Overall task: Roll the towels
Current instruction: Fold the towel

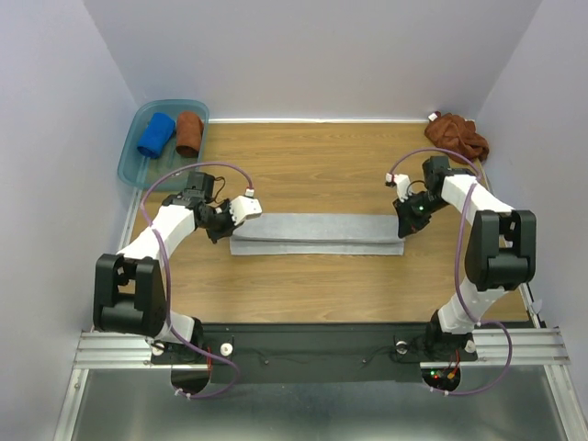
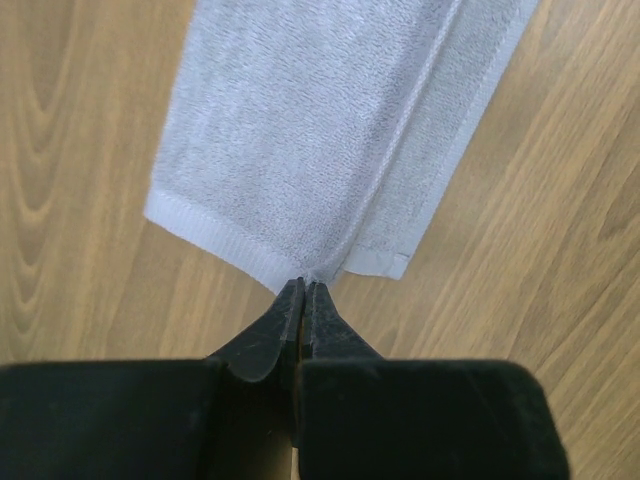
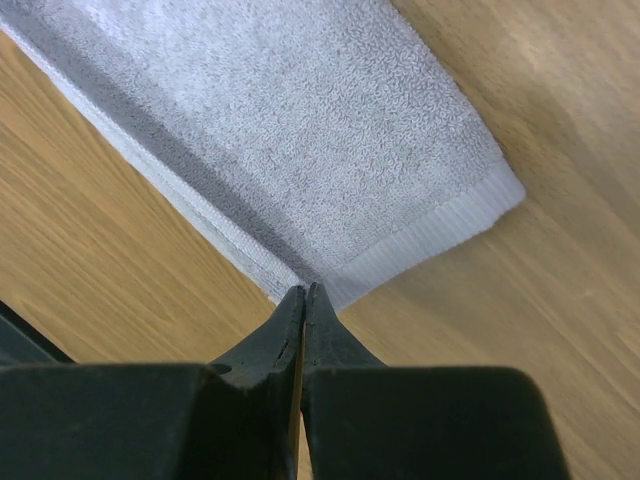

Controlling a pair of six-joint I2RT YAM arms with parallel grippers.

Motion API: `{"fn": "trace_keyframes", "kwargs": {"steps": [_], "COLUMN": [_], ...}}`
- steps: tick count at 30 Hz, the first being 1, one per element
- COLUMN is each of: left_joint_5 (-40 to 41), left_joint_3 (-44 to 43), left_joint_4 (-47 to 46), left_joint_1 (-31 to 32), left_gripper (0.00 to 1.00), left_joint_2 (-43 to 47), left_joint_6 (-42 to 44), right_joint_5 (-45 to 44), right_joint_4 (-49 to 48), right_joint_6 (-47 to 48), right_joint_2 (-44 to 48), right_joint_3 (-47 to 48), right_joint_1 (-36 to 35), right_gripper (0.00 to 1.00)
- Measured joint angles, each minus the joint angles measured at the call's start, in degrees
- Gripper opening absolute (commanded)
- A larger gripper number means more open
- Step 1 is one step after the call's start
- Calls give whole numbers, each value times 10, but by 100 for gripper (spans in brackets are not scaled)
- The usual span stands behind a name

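A light grey towel [image 1: 317, 234] lies folded lengthwise into a long strip across the middle of the table. My left gripper [image 1: 235, 223] is at its left end. In the left wrist view the left gripper [image 2: 303, 283] is shut, and a corner of the grey towel [image 2: 300, 130] is drawn to a point between the tips. My right gripper [image 1: 402, 230] is at the strip's right end. There the right gripper [image 3: 304, 290] is shut on the near corner of the grey towel [image 3: 300, 120]. A rust-brown towel [image 1: 457, 135] lies crumpled at the far right corner.
A translucent blue tub [image 1: 129, 161] stands at the far left corner, holding a rolled blue towel [image 1: 156, 134] and a rolled brown towel [image 1: 189, 133]. White walls close in the table on three sides. Bare wood shows in front of and behind the grey strip.
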State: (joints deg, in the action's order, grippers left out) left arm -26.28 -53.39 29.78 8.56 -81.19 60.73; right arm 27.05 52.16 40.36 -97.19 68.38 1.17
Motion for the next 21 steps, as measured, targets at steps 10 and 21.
{"fn": "trace_keyframes", "kwargs": {"steps": [10,21], "left_joint_5": [5,23], "left_joint_3": [40,43], "left_joint_4": [-19,-45], "left_joint_1": [1,28], "left_gripper": [0,4], "left_joint_2": [-45,-58], "left_joint_6": [8,-9], "right_joint_5": [6,6], "right_joint_4": [-7,-12], "right_joint_6": [2,1], "right_joint_2": [-42,-50], "right_joint_3": [-9,-10], "right_joint_1": [0,0], "right_gripper": [1,14]}}
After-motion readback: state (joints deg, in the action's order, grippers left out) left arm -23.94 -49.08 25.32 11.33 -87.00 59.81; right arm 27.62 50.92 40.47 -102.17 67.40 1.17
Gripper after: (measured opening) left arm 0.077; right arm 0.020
